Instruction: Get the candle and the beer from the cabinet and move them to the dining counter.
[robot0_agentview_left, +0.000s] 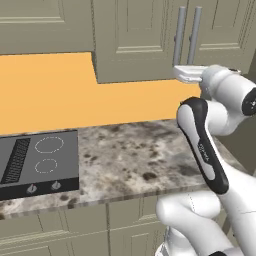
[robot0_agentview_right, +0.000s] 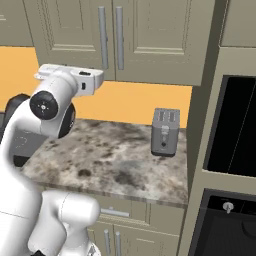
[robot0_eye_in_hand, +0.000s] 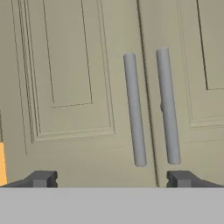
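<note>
The cabinet is a grey-beige wall unit, and both of its panelled doors are closed. Two long grey bar handles hang side by side at the seam between the doors. My gripper faces the doors just below the handles, open, with nothing between its dark fingertips. In the base views the white hand is raised in front of the cabinet, under its handles. The candle and the beer are hidden. The dining counter is out of view.
Below the cabinet runs a speckled granite worktop with a black cooktop at the left and a grey toaster at the right. An orange backsplash lies behind it. A tall oven unit stands on the right.
</note>
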